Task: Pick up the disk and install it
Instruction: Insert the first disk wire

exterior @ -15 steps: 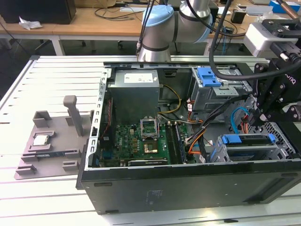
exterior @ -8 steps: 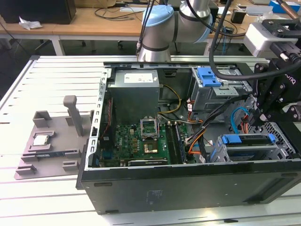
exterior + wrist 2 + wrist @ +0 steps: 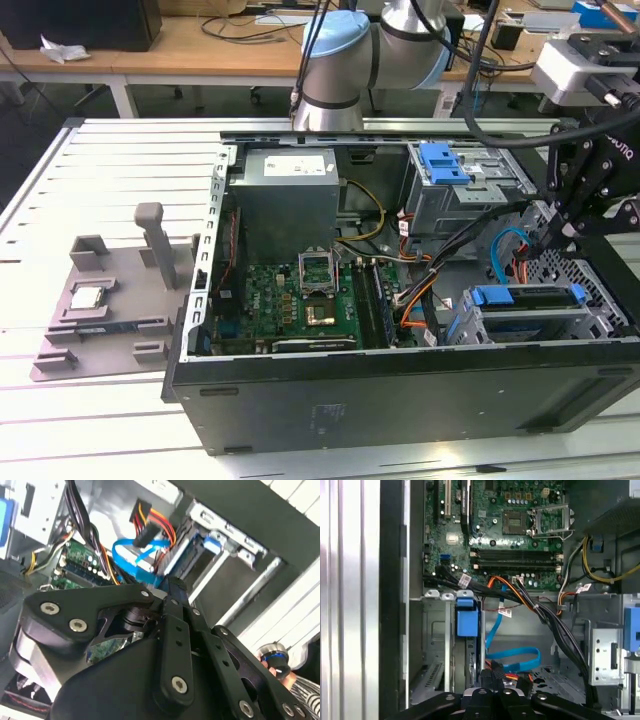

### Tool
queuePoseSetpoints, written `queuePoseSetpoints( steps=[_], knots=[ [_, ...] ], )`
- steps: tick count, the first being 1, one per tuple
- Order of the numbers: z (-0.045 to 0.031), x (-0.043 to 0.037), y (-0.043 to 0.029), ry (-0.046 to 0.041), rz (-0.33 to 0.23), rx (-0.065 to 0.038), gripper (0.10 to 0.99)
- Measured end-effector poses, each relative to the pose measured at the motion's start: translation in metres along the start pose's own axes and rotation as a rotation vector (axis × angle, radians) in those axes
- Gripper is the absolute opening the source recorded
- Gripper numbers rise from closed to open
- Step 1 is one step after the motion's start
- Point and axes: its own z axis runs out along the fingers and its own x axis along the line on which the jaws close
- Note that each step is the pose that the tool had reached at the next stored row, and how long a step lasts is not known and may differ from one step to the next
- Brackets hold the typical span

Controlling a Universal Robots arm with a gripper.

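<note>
Hanging over the case's drive bay point(image 3: 520, 320), where the disk point(image 3: 530, 297) sits slotted, the gripper point(image 3: 556, 226), grip state unclear, could snag the blue cable point(image 3: 512, 657) nearby.

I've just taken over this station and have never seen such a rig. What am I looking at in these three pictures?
The exterior view shows a robot arm reaching over an open computer case on a slatted white table. Its black gripper hangs at the exterior view's right, just above the disk, which sits on blue rails in a grey bay. Whether the gripper grips anything, I cannot tell. Both wrist views look from the arm into the case: motherboard, blue cable. A grey tray beside the case carries a small chip.
</note>
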Motion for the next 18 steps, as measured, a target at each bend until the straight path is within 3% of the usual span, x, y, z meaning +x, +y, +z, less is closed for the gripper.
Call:
queuePoseSetpoints(
  steps=[2, 9, 12, 14, 15, 16, 18],
  knots=[
    [0.0043, -0.0065, -0.0062, 0.0021, 0.0, 0.0, 0.106],
    [0.0128, -0.0293, -0.0177, 0.0037, 0.0, 0.0, 0.106],
    [0.013, -0.0293, -0.0177, 0.0039, 0.0, 0.0, 0.106],
    [0.0131, -0.0293, -0.0177, 0.0038, 0.0, 0.0, 0.235],
    [0.013, -0.0293, -0.0177, 0.0039, 0.0, 0.0, 0.235],
    [0.0131, -0.0293, -0.0177, 0.0038, 0.0, 0.0, 0.302],
    [0.0132, -0.0295, -0.0177, 0.0038, 0.0, 0.0, 0.302]
  ],
)
